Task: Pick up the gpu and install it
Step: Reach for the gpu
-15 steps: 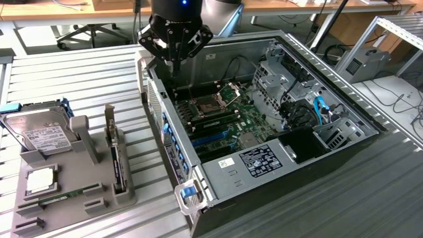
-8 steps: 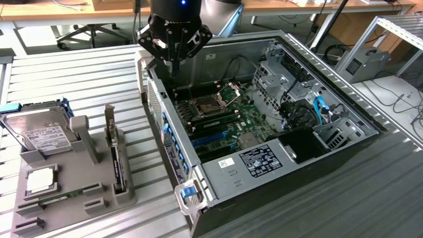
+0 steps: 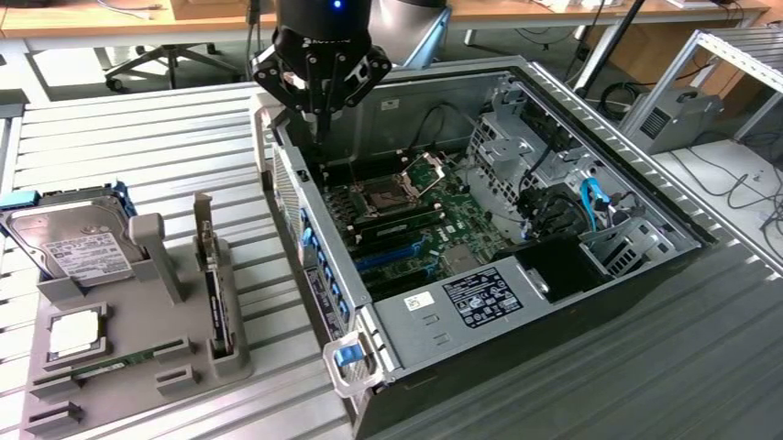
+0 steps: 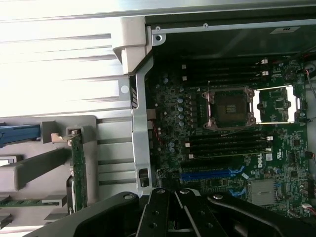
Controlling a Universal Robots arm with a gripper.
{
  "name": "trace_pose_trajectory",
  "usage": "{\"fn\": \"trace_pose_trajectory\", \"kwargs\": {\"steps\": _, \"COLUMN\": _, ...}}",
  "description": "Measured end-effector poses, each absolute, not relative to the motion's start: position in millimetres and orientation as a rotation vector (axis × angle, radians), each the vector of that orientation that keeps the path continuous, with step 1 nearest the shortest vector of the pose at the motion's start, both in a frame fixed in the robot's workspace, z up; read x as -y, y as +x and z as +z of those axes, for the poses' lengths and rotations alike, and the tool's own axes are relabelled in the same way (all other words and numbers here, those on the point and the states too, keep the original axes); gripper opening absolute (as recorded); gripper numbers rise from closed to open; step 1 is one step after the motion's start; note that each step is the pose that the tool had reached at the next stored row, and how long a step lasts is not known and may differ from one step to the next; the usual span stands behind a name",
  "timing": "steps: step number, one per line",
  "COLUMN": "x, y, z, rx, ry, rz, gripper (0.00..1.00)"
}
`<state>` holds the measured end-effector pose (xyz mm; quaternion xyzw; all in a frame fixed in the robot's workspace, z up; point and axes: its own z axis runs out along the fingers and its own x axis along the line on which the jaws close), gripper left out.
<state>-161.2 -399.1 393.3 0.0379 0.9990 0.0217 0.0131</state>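
One pincer (image 3: pixel 323 133), closed on nothing, hovers above the wall of the open computer case (image 3: pixel 289 188), whereas the gpu (image 3: pixel 218 289) stands on edge in the grey holder (image 3: pixel 226 353) on the tabletop (image 3: pixel 147 137) beside it; approached without opening, the pincer would likely knock the card.

Looks like a robotics lab or hardware workshop. Opened computer tower (image 3: pixel 416 321) laid on a slatted metal desk (image 3: pixel 135 137), grey parts fixture (image 3: pixel 135 316) beside it. Behind, wooden worktops (image 3: pixel 147 20), a swivel-chair base (image 3: pixel 159 62), loose cables (image 3: pixel 749 188).
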Motion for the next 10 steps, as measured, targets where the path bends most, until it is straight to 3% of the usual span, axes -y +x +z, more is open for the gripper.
{"fn": "trace_pose_trajectory", "kwargs": {"steps": 10, "x": 399.1, "y": -164.2, "z": 393.3, "rx": -3.112, "ry": 0.118, "rz": 0.068, "gripper": 0.11}}
